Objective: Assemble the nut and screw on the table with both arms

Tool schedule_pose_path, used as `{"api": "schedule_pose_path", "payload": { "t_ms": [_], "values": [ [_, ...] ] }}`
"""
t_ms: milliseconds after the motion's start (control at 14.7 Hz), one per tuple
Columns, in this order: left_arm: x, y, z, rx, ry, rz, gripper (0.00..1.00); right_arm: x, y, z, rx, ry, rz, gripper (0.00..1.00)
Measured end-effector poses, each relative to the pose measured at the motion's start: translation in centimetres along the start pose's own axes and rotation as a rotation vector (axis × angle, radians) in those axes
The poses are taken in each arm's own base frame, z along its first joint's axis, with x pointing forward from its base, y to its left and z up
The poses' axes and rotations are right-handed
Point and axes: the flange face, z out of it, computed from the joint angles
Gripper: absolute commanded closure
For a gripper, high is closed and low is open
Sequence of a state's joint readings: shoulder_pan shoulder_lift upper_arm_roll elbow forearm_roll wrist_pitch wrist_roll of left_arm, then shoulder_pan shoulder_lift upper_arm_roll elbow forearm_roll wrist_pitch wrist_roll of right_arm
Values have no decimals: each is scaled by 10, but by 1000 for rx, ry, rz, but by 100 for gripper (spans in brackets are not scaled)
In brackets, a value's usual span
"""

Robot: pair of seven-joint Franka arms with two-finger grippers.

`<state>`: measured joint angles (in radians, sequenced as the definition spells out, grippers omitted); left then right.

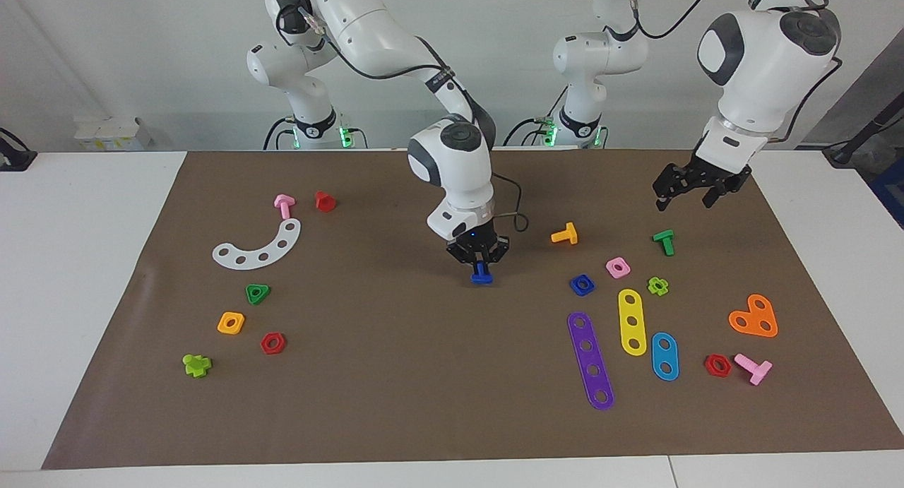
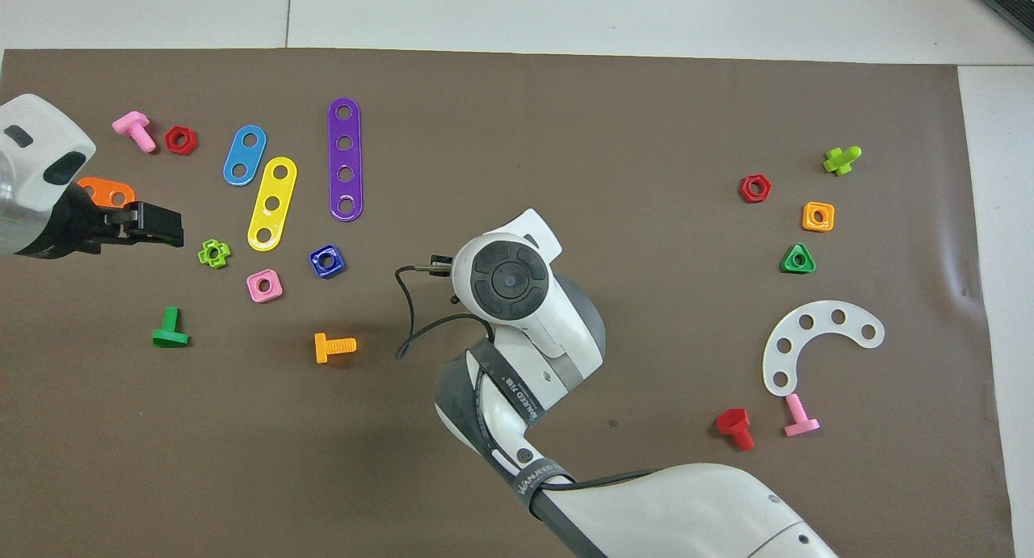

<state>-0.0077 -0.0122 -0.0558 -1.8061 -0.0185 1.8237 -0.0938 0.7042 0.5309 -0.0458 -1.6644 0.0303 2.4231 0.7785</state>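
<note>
My right gripper (image 1: pixel 482 265) is shut on the dark-blue screw (image 1: pixel 482 277), head down, just above the middle of the brown mat (image 1: pixel 424 389). In the overhead view the right arm's wrist (image 2: pixel 509 282) hides the gripper and the screw. The dark-blue nut (image 1: pixel 582 284) lies flat on the mat toward the left arm's end, beside the pink square nut (image 1: pixel 618 267); it also shows in the overhead view (image 2: pixel 327 262). My left gripper (image 1: pixel 684 193) hangs open and empty in the air over the mat, close to the green bolt (image 1: pixel 664 241); in the overhead view the left gripper (image 2: pixel 153 223) covers part of the orange plate.
Around the nut lie an orange bolt (image 1: pixel 565 234), a light-green cross nut (image 1: pixel 658 286), purple (image 1: pixel 590 360), yellow (image 1: pixel 632 322) and light-blue strips (image 1: pixel 664 356), and an orange plate (image 1: pixel 754 317). At the right arm's end lie a white curved strip (image 1: pixel 258 248) and several nuts and bolts.
</note>
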Motion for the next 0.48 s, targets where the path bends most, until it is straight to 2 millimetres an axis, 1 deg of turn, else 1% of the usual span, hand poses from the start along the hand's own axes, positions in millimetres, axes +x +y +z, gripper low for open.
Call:
{"api": "schedule_pose_path", "payload": {
  "t_ms": [136,272,408,476],
  "values": [
    [5,14,13,-2,2,-48,4,4,6,9,-22,5,-7,100],
    [11,33,29,-5,2,-104,4,9,12,11,-45,22,-25,100],
    [17,50,48,-6,-4,-168,4,11,14,11,-52,28,-31,100],
    [19,58,58,-8,-2,-196,4,10,14,11,-53,28,-33,69]
  ]
}}
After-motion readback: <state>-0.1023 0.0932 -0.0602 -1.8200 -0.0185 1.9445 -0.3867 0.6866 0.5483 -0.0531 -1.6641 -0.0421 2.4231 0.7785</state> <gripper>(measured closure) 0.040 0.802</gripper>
